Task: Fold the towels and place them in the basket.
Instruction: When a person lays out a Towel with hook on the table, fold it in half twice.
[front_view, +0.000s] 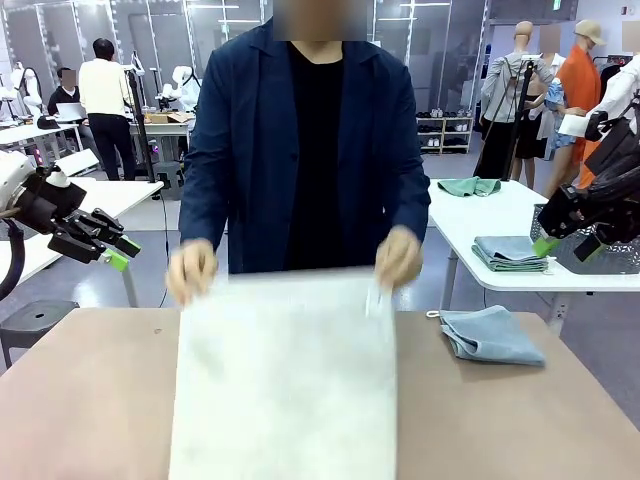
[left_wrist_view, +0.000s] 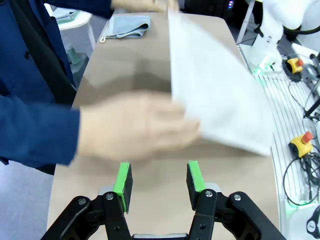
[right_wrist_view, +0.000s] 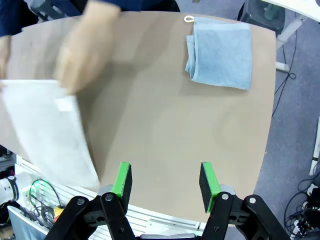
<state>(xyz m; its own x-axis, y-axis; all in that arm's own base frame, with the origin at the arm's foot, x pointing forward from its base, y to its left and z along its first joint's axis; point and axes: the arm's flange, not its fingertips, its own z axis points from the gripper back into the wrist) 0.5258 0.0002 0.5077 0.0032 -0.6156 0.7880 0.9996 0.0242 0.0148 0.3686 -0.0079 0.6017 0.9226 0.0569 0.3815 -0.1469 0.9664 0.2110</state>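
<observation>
Brown tabletop (front_view: 90, 400) in a busy lab, and a cream-beige towel (front_view: 285, 380) is held up over its middle, not yet laid flat. It's blurred in all three views. Out on the near left, the left gripper (front_view: 124, 254) hangs in the air off the side of the table, jaws apart, nothing between them. Its own wrist camera confirms it: green pads (left_wrist_view: 123, 180) wide, only bare table under the left gripper (left_wrist_view: 158, 172). Over on the right, the right gripper (front_view: 567, 246) is raised too, well clear of the table. From its wrist the right gripper (right_wrist_view: 165, 172) shows parted jaws, empty, above bare wood.

Moving farther in, a grey-blue towel (front_view: 492, 335) lies folded on the right side of the table, loop toward the far edge, well apart from the cream one. At the far edge the person in a dark blue jacket leans in: one hand (front_view: 190, 270) at the cream towel's far-left corner, the other hand (front_view: 398, 258) at its far-right corner.

Beyond, on a white side table (front_view: 480, 215) to the right, there's a folded towel stack (front_view: 510, 252) and a green towel (front_view: 470, 186). The dark lattice basket (front_view: 620, 258) sits there too, partly behind the right gripper.
</observation>
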